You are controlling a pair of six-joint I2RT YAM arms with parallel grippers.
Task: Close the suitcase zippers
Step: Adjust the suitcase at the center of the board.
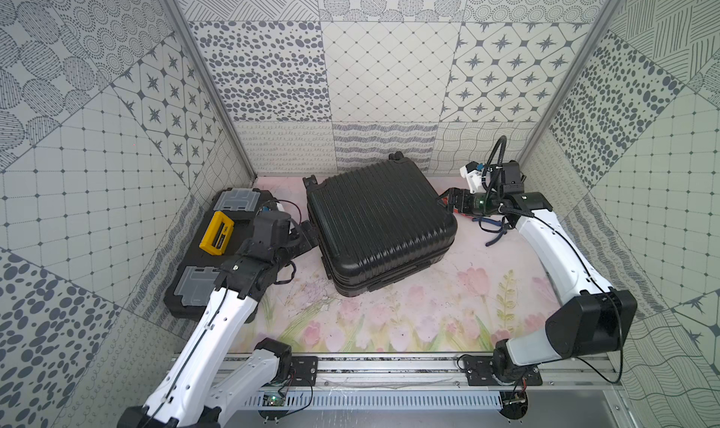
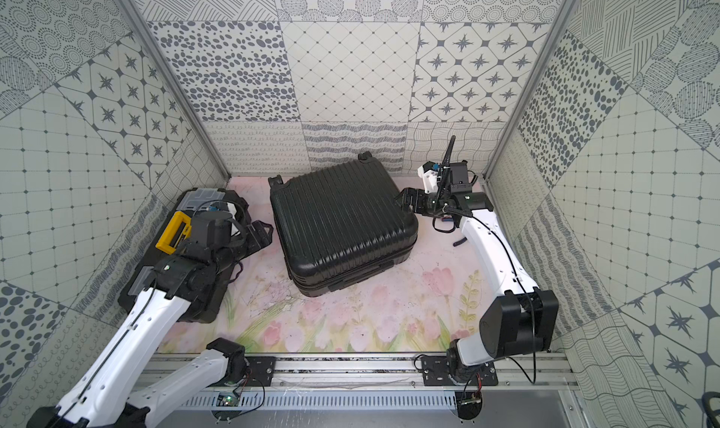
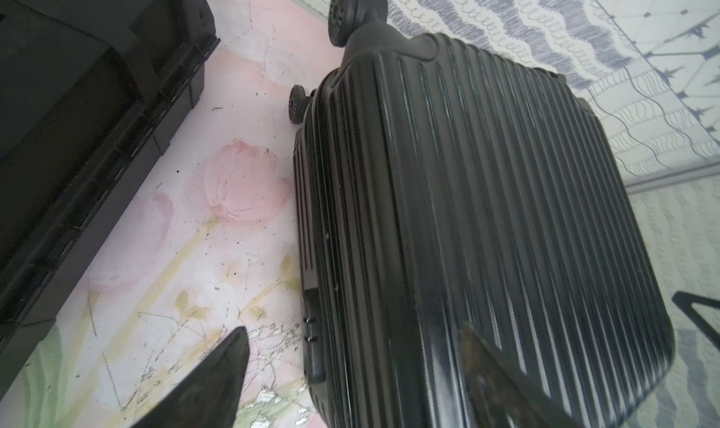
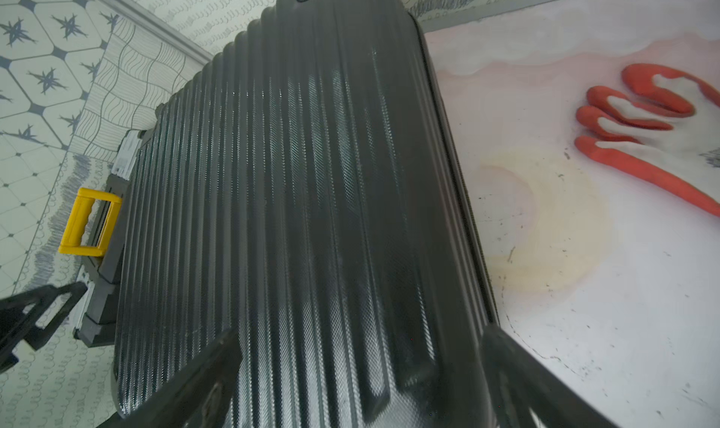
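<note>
Suitcase (image 1: 378, 219), ribbed black shells shut, lies flat on the tabletop (image 1: 428, 309) just beside the toolbox (image 1: 202, 258); zippers (image 4: 465, 204) run along its seam. Left gripper (image 3: 354, 328), jaws spread and empty, sits between toolbox and suitcase; right gripper (image 4: 362, 332), jaws wide apart and empty, is at the suitcase side away from the toolbox

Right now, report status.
Left gripper open, right gripper open, both beside suitcase. Shell halves together; zippers unclear. Toolbox close beside left gripper.
</note>
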